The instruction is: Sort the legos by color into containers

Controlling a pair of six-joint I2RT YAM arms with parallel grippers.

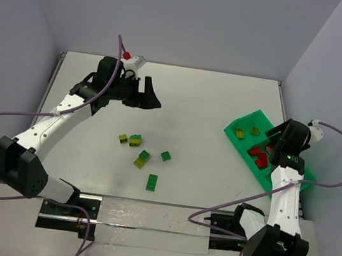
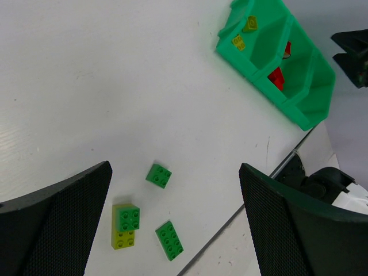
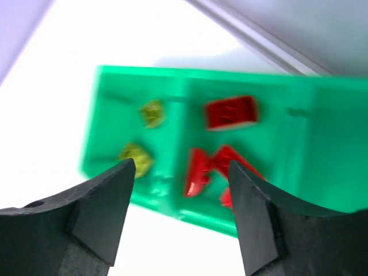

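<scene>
One smooth white tabletop [image 1: 212, 108] carries one glossy bright green plastic tray [image 2: 261, 80] with three walled compartments. The left tool [image 1: 153, 96] and the right tool [image 3: 181, 167], both black, gape and grip nothing. Five studded, blocky legos [image 1: 151, 182] lie loose mid-tabletop. Two yellow-green bricks [image 3: 152, 112] and several red bricks [image 3: 231, 112] sit in neighbouring compartments.

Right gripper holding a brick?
No, the right gripper is open and empty, hovering over the tray.

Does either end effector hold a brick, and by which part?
Nothing is held. The left end effector and the right end effector are both open and empty.
</scene>
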